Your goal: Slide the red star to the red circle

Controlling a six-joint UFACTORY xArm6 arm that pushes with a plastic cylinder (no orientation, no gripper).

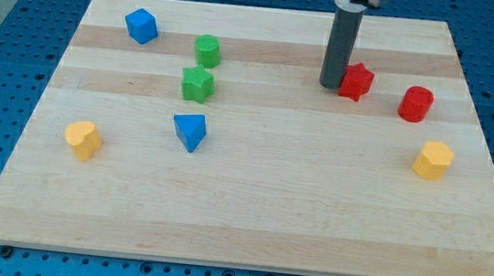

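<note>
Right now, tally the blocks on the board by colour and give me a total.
Red: 2, the red star and the red circle.
Blue: 2, the blue cube and the blue triangle.
Green: 2, the green cylinder and the green star.
Yellow: 2, the yellow heart and the yellow hexagon.
Total: 8.

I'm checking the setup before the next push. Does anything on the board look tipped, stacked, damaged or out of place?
Nothing stands out. All the blocks sit flat and apart on the wooden board, none stacked or over an edge. My tip is right against the view's left side of the red star, with the red circle further to the view's right.
</note>
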